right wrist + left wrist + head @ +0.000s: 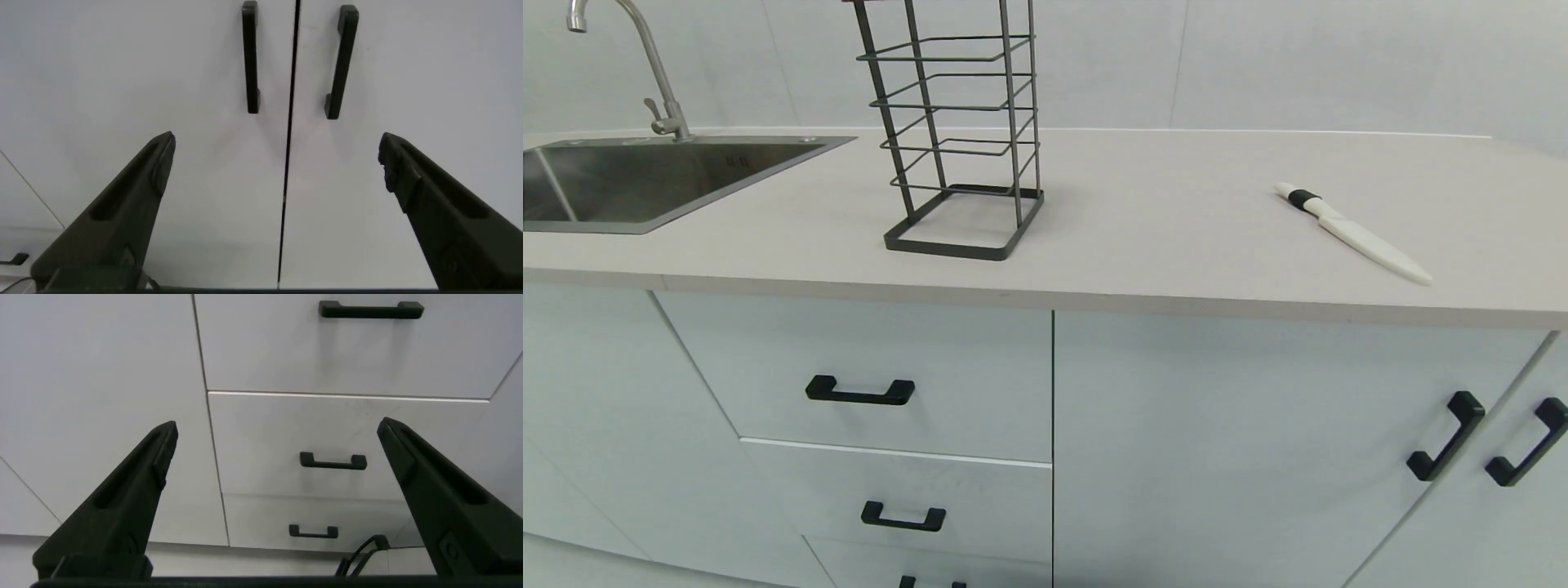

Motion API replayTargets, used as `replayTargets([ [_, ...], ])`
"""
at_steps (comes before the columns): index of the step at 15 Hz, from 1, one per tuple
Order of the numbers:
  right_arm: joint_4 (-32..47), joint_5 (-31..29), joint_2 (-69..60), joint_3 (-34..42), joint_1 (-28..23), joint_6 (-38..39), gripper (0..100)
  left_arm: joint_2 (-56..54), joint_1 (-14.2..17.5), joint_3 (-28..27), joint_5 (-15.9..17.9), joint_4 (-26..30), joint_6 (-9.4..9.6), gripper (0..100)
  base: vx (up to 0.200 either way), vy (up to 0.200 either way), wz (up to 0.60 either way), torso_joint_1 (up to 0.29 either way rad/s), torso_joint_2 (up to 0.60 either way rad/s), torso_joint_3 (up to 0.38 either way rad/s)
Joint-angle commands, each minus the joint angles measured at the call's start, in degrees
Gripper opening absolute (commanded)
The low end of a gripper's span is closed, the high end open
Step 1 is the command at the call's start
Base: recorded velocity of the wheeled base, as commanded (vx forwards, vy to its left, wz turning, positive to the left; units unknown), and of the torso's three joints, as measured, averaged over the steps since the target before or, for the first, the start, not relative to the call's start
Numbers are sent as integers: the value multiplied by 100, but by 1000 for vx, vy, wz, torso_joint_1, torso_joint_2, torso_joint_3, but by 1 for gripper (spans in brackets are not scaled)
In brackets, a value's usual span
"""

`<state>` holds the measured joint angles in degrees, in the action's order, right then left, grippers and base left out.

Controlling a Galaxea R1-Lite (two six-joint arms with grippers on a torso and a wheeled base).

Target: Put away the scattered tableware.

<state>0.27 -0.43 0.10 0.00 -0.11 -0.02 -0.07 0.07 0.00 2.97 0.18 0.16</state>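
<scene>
One knife [1352, 233], tip toward near right

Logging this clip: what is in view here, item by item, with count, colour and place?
knife: one, white with a black band, lying flat on the right of the counter
rack: one, dark wire, upright mid-counter, nothing in it
counter: one, pale grey, across the view
sink: one, steel, set in the counter's left end
tap: one, steel, behind the sink
drawers: three, white with black handles, stacked under the rack
cupboard doors: two, white, black handles, lower right
left claw: one, black, open, empty, facing the drawers
right claw: one, black, open, empty, facing the cupboard doors
</scene>
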Motion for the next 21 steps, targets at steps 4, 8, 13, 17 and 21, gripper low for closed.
replayTargets([
  [4,0,-1,-1,0,2,2,100,7,1,0,1,-1,2,100,0,-200,0,4,2,1],
  [8,0,-1,-1,0,2,-6,100,7,1,0,-7,-1,2,100,0,-50,0,1,1,3],
  [13,-9,-1,-1,-9,2,-50,100,7,1,0,-7,-1,-7,100,0,0,0,59,-57,-13],
  [17,0,-1,-1,0,2,-15,100,7,1,0,-7,-1,-7,100,0,0,0,243,-151,-168],
  [21,0,-1,-1,-9,2,-15,100,7,1,0,-7,-1,-7,100,0,0,0,209,-651,-216],
])
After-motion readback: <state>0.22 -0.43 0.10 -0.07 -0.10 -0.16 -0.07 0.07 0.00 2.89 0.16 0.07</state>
